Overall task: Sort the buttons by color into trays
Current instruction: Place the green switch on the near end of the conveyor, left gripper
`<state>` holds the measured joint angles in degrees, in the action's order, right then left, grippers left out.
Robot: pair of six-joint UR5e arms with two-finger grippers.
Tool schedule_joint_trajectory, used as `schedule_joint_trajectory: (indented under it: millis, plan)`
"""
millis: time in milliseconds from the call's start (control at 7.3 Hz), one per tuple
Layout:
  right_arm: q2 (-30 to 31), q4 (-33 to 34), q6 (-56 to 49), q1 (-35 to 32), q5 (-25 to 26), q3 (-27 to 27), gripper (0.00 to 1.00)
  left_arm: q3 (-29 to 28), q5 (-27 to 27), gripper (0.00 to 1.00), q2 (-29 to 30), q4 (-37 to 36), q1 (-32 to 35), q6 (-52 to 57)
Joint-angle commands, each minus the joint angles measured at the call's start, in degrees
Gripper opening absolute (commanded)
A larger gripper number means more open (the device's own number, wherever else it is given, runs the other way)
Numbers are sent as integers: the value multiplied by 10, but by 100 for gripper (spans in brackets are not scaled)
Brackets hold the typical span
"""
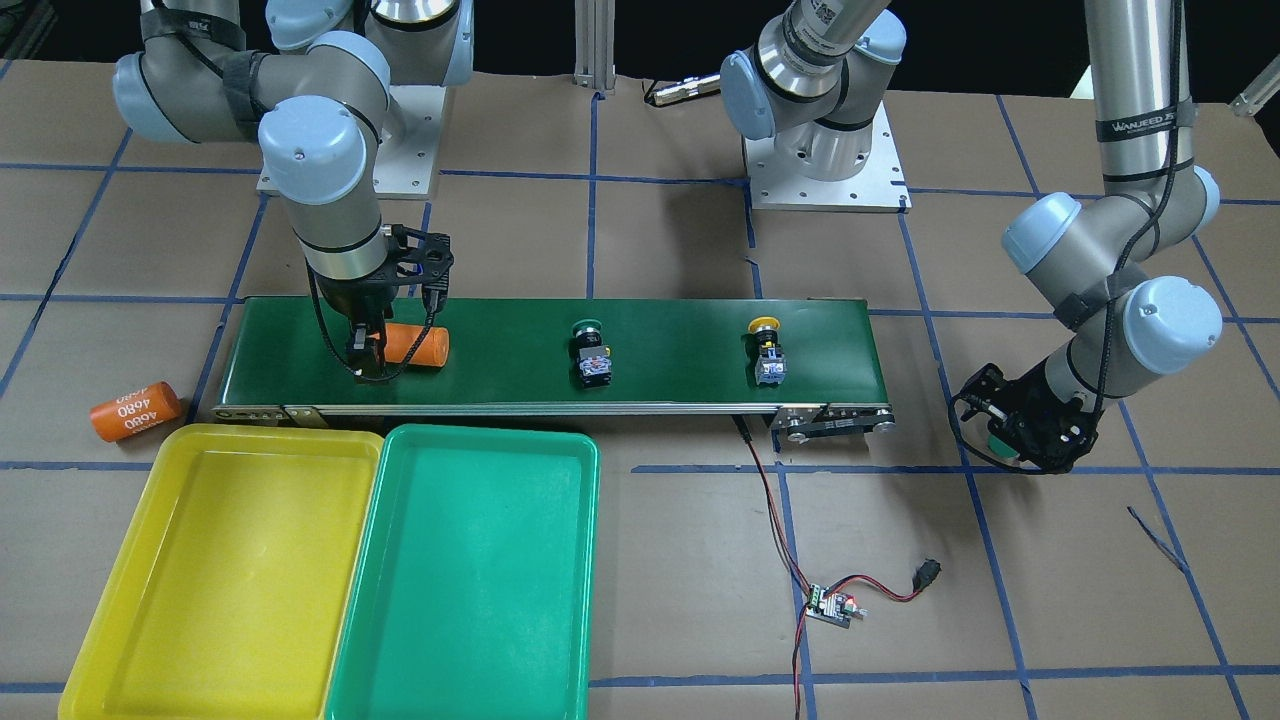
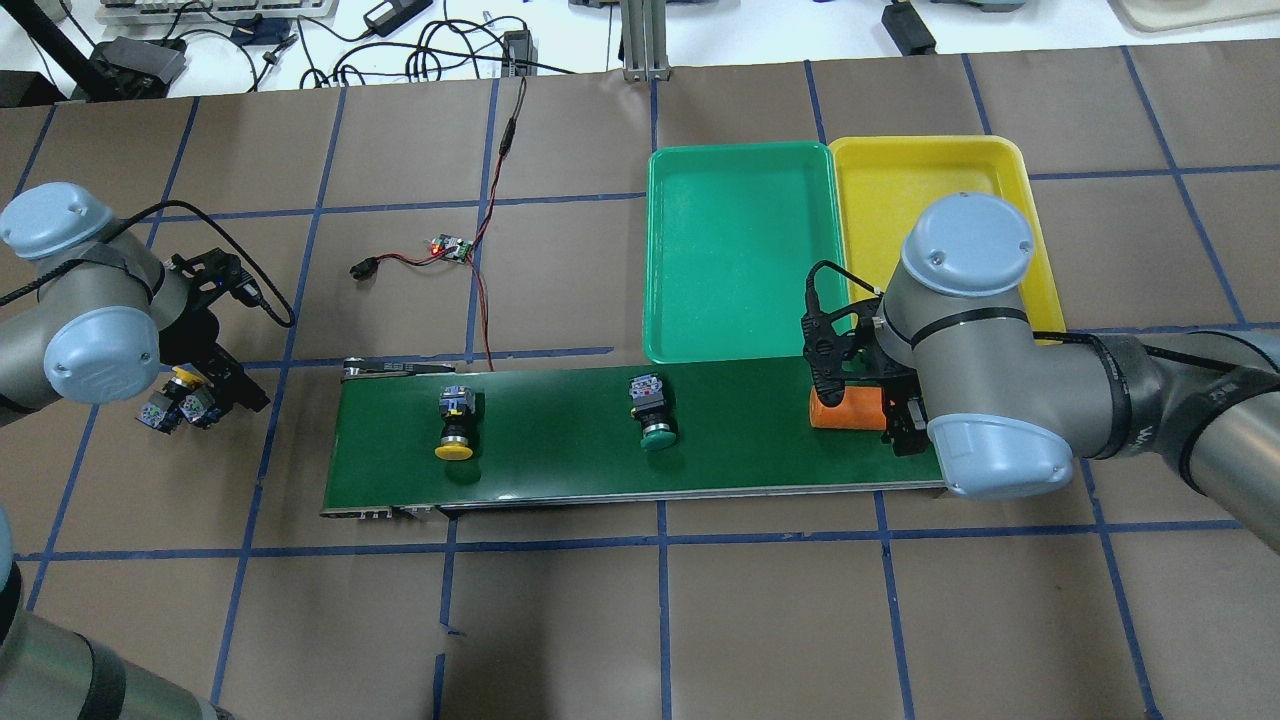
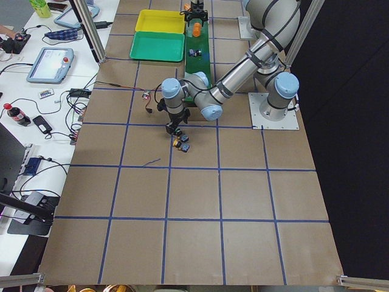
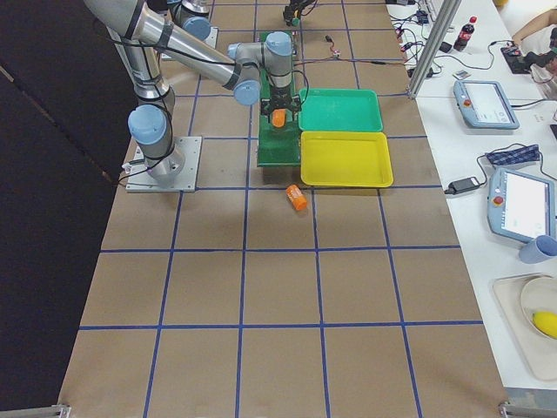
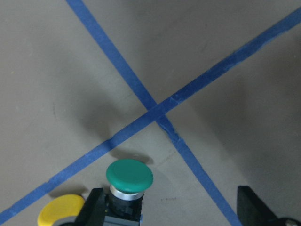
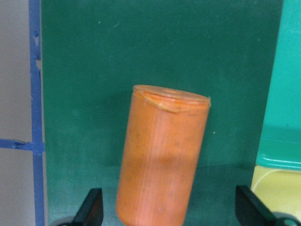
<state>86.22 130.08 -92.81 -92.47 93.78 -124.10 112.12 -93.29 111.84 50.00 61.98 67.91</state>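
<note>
Beside left tool [image 5: 174, 213], yellow button [image 5: 59, 211] cut off

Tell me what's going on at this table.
Two robot arms are sorting push-button switches into trays. The right gripper, open, straddles an orange cylinder lying on the dark-green conveyor belt. The left gripper, open, hovers over a green-capped push-button switch and a yellow-capped push-button switch on the brown table, off the belt's end. A second green-capped switch and a second yellow-capped switch lie on the belt. The yellow plastic tray and teal-green plastic tray hold no switches yet.
</note>
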Motion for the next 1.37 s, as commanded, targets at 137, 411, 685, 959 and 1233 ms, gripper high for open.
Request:
schedule_joint_trajectory:
  millis: [137, 411, 685, 959, 1233]
  plan:
    - [0, 0, -1, 0, 0, 0, 100, -5, -1, 0, 3, -8, 0, 0]
    - [0, 0, -1, 0, -1, 0, 100, -7, 2, 0, -3, -8, 0, -3]
    - [0, 0, -1, -1, -1, 0, 100, -7, 12, 0, -29, 9, 16, -111]
    - [0, 0, -1, 0, -1, 0, 100, -15, 12, 0, -64, 61, 36, -230]
    - [0, 0, -1, 0, -3, 0, 100, -64, 14, 0, -96, 153, 71, -386]
